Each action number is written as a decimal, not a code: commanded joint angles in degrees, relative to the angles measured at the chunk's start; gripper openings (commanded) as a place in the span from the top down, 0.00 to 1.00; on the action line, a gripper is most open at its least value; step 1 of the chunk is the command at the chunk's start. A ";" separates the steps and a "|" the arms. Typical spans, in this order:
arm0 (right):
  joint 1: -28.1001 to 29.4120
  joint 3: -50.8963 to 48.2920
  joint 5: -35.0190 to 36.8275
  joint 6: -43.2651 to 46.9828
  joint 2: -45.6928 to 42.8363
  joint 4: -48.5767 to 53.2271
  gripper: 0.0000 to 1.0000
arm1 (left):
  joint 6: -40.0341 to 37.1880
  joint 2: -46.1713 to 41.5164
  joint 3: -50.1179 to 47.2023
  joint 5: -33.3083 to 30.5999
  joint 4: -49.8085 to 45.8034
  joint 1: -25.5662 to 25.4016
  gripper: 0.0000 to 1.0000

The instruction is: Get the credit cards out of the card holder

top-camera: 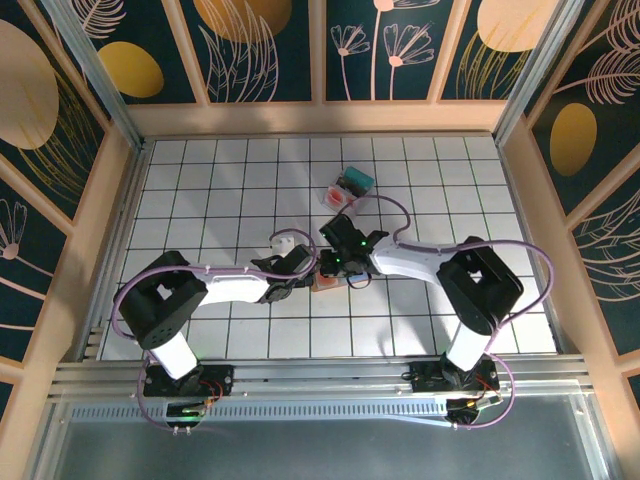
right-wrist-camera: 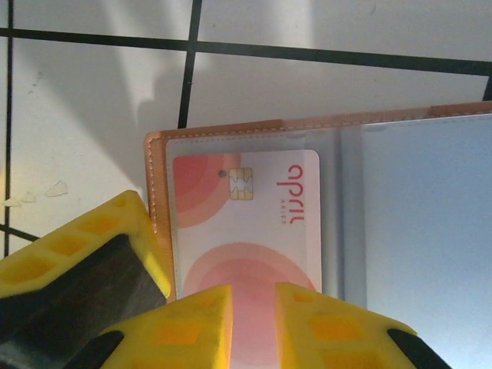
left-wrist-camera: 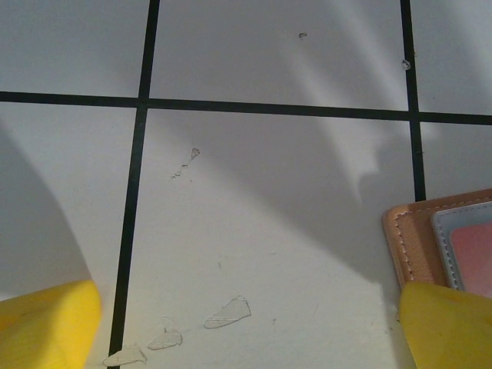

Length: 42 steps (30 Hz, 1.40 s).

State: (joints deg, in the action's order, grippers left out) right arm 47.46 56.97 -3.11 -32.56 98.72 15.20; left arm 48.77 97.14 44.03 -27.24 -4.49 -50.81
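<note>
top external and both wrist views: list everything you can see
card holder: 1, tan, blue-grey inside, open at table centre
card: 1, pink, in the holder's clear pocket
clear box: 1, red and teal contents, behind the holder
flakes: about 3, clear, on table beside holder
table: 1, white with black grid
left gripper: 1, yellow fingers, wide open, one tip at holder's corner
right gripper: 1, yellow fingers, nearly together over the card
</note>
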 commanded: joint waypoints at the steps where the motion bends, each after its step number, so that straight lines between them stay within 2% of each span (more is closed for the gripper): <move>1: 0.07 1.65 0.70 -1.35 1.47 0.87 0.78 | 1.33 0.68 -0.79 0.17 0.46 -0.26 0.01; 19: -1.87 -2.16 0.59 -2.42 1.41 0.09 0.73 | 2.22 0.70 -1.07 -1.15 -1.90 -0.27 0.01; 29: -3.40 -4.58 -4.72 -2.86 2.60 -4.48 0.70 | 1.86 0.75 -0.76 -1.23 -2.67 -0.27 0.01; 32: -4.02 -5.80 -8.23 -2.95 1.77 -7.13 0.70 | 1.74 2.25 -0.55 -1.41 -3.11 -0.29 0.01; 42: -6.56 -9.35 -17.81 -3.80 -3.59 -15.26 0.77 | 1.46 3.33 0.18 -1.69 -4.45 -0.30 0.01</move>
State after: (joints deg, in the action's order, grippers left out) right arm 41.50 48.84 -15.55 -35.16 97.67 4.38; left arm 49.63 98.28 44.31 -29.26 -4.75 -51.13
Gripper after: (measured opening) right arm 0.227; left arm 0.988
